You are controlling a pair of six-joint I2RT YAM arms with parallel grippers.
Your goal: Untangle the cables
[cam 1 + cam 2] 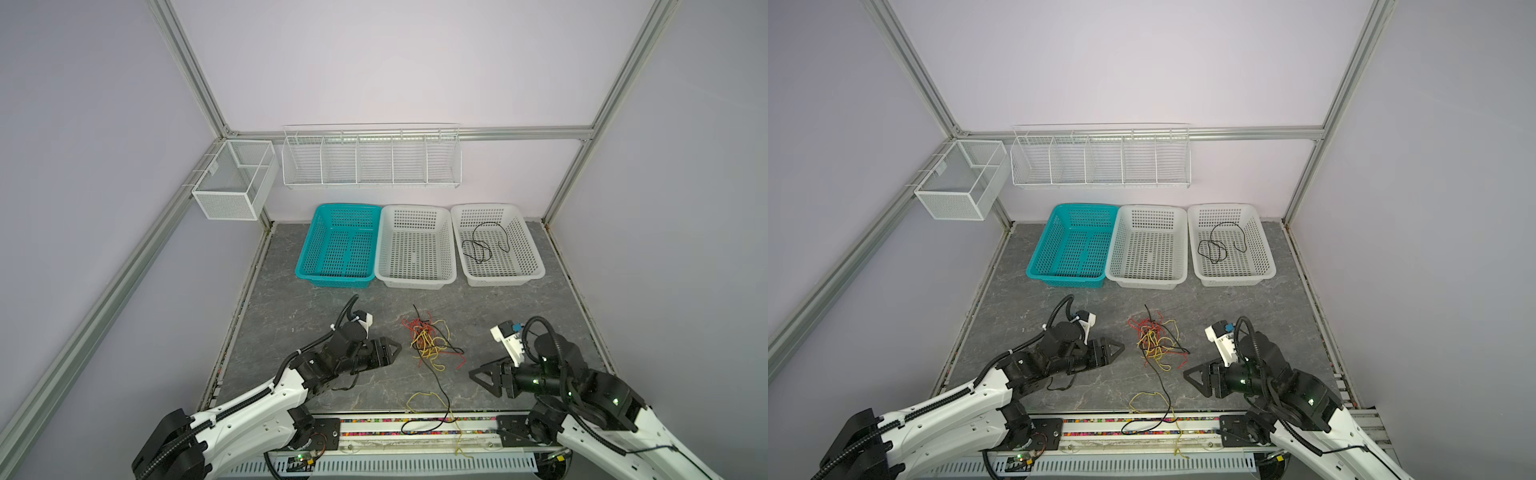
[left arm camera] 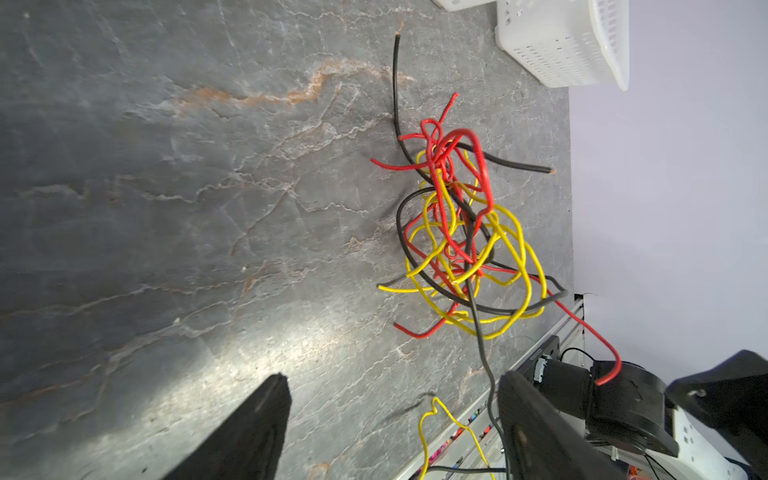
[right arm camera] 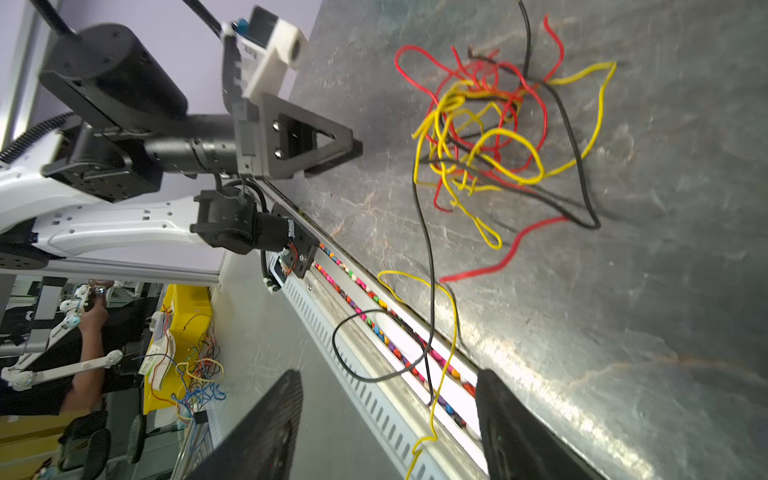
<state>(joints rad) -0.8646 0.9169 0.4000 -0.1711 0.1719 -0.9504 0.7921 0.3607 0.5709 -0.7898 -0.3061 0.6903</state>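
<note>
While the tangle of cables (image 1: 430,343) lies on the grey counter (image 1: 291,324) in the lower middle of both top views, an arm waits on either side of it. The left fingers (image 1: 388,348) point at the heap from the left of the frame and stand near it without touching. In the left wrist view these fingers (image 2: 249,428) are spread wide with only bare counter between them. The right fingers (image 1: 484,376) face the heap from the right of the frame, also apart from it. In the right wrist view they (image 3: 519,424) are parted too and grip nothing.

The heap is a knot of red, yellow and black strands looped through one another. From it a black strand and a yellow strand (image 1: 424,395) trail toward the bottom of the frame and cross the metal rail (image 1: 374,430) at the counter's front edge.

Three baskets stand in a row in the upper middle: a teal basket (image 1: 309,249), a white middle basket (image 1: 415,283) and a white right basket (image 1: 536,257). One loose black cable (image 1: 476,245) lies coiled inside the right basket, well apart from the heap.
</note>
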